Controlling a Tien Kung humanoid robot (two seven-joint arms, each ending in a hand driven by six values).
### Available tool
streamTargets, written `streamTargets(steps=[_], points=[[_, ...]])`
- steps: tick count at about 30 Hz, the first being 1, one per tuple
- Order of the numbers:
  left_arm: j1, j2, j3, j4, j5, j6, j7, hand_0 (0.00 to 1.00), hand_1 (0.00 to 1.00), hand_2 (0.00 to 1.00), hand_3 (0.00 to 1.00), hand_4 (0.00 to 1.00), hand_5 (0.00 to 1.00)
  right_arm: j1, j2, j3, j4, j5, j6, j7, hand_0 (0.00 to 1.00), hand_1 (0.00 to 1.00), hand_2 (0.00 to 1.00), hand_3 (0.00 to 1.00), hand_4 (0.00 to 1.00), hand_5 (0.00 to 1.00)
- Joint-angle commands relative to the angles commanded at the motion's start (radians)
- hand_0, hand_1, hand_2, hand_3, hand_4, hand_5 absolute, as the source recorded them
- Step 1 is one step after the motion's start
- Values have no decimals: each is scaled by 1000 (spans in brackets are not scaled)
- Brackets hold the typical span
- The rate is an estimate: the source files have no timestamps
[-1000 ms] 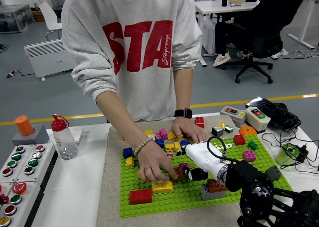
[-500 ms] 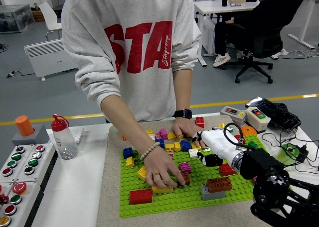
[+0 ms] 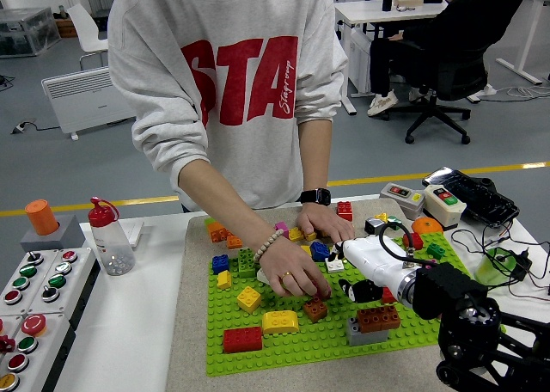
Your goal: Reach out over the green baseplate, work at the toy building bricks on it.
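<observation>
Tabletop (image 3: 155, 323), white, carries at far left a grey panel of red and green push-buttons (image 3: 34, 297) and a clear plastic bottle with a red cap (image 3: 109, 235), both well off the work area and probably unrelated to the task. Robot's left arm not in view. Next right, a flat green studded plastic baseplate (image 3: 301, 345) lies on a beige mat (image 3: 185, 323), squarely in front of the robot, presumably so the bricks stay within reach. Hard, glossy, studded blocks sit on its near part: a red rectangular brick (image 3: 241, 339), a yellow square brick (image 3: 249, 299), a yellow rectangular brick (image 3: 280, 321), a small brown brick (image 3: 314, 309). A person in a grey sweatshirt leans in from the far side; one hand with a bead bracelet (image 3: 292, 276) presses down beside the small brown brick, the other hand with a black watch (image 3: 322, 223) rests on loose bricks at the plate's far edge, apparently steadying them. Right of centre, the robot's right hand, white-shelled with black joints (image 3: 365, 272), hovers over the plate just beside the person's hand; fingers look loosely curled downward and I see nothing grasped in them. A brown brick stacked on a grey one (image 3: 371, 323) stands just nearer, untouched.
</observation>
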Motion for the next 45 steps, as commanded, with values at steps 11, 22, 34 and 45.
streamTargets(steps=[11,22,34,45], points=[[3,0,0,0,-3,0,1,654,688,667,562,282,998,9,30,-45,-9,5,9,4,819,713,702,661,601,216],[3,2,-1,0,-1,0,2,654,687,668,562,281,998,31,63,-94,-44,0,-2,25,820,713,706,671,614,232],[0,3,-1,0,1,-1,3,654,688,666,563,281,998,62,103,-126,-87,-54,12,33,830,738,743,709,623,228],[-5,5,0,0,-2,0,3,654,687,667,563,281,998,91,121,-163,-119,-100,44,40,831,742,748,713,627,224]])
